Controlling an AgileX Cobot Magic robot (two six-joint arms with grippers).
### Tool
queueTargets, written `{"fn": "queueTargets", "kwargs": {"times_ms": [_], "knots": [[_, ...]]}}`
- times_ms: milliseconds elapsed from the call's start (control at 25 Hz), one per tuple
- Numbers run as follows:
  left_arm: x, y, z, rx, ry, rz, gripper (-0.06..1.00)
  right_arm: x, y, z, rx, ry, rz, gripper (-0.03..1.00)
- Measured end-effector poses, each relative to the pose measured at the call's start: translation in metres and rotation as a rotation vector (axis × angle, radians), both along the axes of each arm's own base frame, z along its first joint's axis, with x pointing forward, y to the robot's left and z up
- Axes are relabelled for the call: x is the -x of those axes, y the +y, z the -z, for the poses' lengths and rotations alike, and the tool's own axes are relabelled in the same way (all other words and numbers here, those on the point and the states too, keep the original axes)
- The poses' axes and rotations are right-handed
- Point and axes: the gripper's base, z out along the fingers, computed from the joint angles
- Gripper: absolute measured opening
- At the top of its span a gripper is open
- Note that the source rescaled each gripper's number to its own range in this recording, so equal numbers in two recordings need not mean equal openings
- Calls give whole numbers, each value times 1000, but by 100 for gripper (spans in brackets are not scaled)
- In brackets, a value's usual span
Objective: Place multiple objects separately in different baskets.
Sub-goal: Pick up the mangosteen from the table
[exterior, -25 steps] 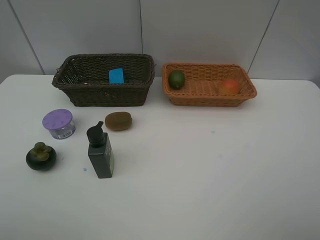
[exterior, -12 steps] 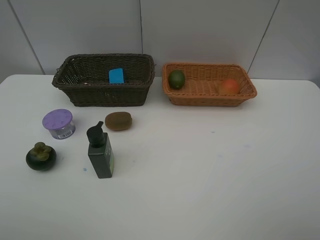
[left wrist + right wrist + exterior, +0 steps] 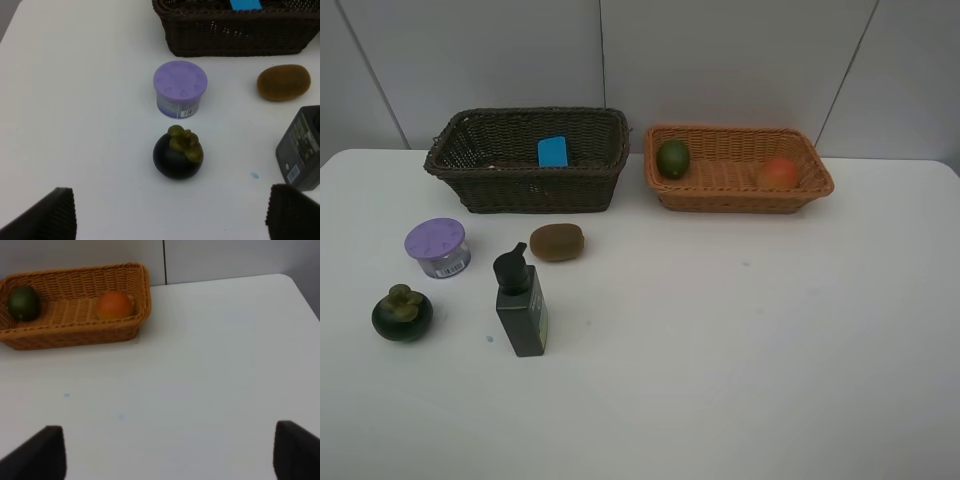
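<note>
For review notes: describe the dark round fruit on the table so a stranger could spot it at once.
Find the dark brown basket at back left of the table. Before it stands a purple-lidded jar, and nearer the camera sits the mangosteen. It alone is near-black and round with a green cap.

Printed labels are being displayed on the purple-lidded jar and the dark green pump bottle; no word, brand or number is being made legible.

High overview; wrist close-ups toward baskets
</note>
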Motion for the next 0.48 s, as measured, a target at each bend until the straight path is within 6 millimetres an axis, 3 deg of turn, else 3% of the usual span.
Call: {"fn": "queueTargets", "kwargs": {"times_ms": [480], "knots": [[0,0,0,-2,0,1,100,0,0,0,0,0,0,100]]}}
